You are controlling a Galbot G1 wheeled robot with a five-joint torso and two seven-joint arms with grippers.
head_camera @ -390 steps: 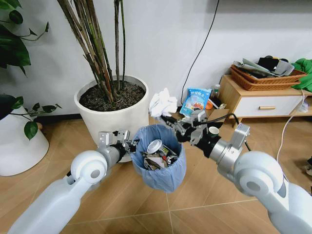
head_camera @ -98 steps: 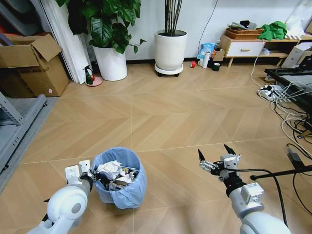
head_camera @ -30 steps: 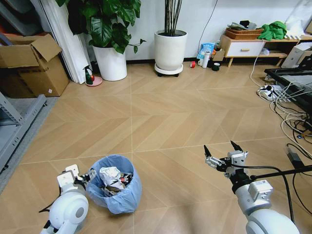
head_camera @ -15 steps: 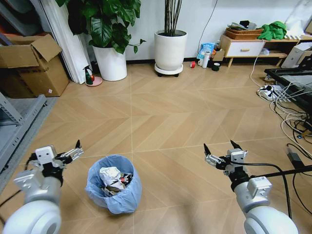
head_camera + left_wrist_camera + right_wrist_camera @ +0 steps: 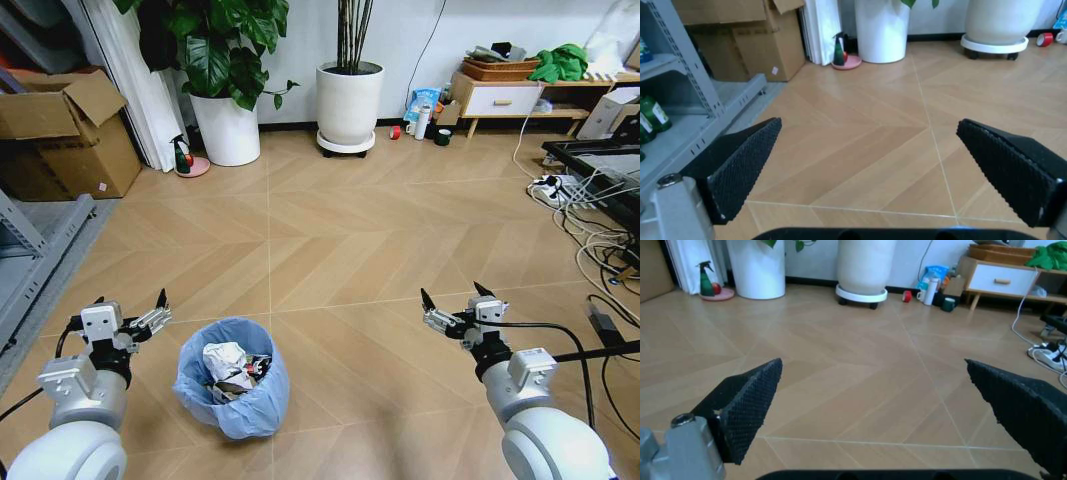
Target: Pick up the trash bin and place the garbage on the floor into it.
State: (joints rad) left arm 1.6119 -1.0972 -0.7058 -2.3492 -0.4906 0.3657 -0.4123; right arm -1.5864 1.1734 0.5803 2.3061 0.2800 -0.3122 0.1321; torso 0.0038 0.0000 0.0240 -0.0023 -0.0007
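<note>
From the head view, the left hand hangs spread and empty just beside the trash bin, which stands on the floor holding the garbage; the right hand hovers agape, well apart. White plant pots line the far wall. The left wrist view shows splayed fingers facing a cardboard box. The right wrist view shows parted fingers above herringbone planks.
</note>
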